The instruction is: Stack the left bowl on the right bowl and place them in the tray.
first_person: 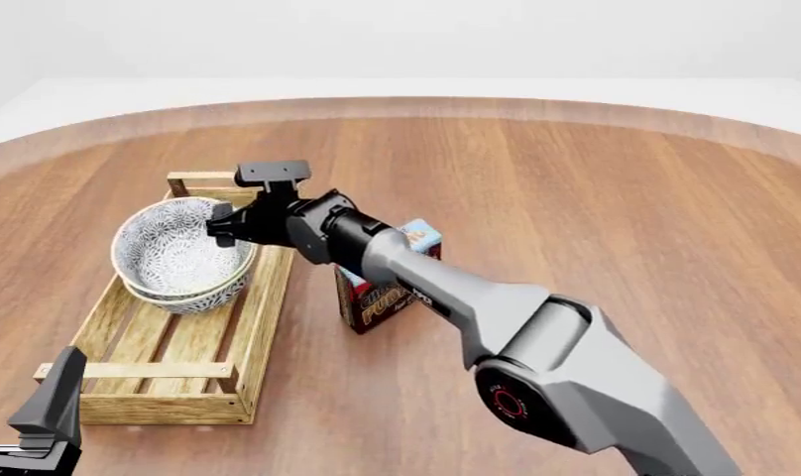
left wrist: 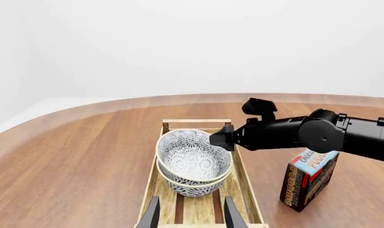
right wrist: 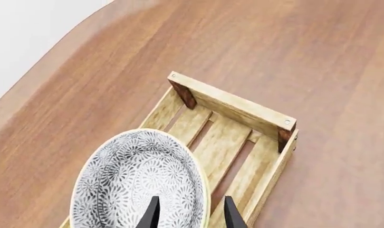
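Two grey-and-white patterned bowls sit nested, the upper bowl (first_person: 173,246) inside the lower bowl (first_person: 205,297), within the far half of the wooden slat tray (first_person: 163,399). My right gripper (first_person: 223,226) reaches over the tray's right side. Its fingers straddle the upper bowl's rim (right wrist: 201,190) with a gap on each side, so it is open. In the left wrist view the stacked bowls (left wrist: 192,156) rest on the tray's slats (left wrist: 250,190). My left gripper (first_person: 20,382) hangs open and empty off the tray's near end.
A dark chocolate pudding box (first_person: 385,290) stands upright just right of the tray, under the right arm. The near half of the tray holds nothing. The rectangular wooden table (first_person: 613,198) stretches away on the right.
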Robot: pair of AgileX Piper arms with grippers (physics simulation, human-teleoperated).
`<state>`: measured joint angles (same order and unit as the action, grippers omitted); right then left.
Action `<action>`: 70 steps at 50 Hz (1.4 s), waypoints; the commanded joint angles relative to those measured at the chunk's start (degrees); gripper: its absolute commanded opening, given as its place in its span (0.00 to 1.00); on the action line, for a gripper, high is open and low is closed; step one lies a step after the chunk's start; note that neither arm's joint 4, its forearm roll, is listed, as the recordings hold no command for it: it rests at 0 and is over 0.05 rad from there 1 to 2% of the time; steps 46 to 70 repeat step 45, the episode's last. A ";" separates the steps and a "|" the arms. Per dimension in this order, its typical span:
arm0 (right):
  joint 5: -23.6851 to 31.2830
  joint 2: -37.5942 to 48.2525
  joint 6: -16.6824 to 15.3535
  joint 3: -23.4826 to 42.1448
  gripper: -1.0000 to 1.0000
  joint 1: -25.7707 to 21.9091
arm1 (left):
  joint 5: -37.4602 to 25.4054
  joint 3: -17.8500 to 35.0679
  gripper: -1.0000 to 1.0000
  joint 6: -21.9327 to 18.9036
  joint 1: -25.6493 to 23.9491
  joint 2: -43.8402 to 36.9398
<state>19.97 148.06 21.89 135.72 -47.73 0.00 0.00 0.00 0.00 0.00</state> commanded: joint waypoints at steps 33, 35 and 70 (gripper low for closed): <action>-9.88 -30.74 -6.31 -29.14 1.00 2.26 | 0.00 0.00 1.00 0.00 0.00 0.00; -10.64 -32.26 -6.88 -31.39 1.00 2.37 | 0.00 0.00 1.00 0.00 0.00 0.00; -14.00 -37.72 -7.19 -39.17 1.00 3.25 | 0.00 0.00 1.00 0.00 0.00 0.00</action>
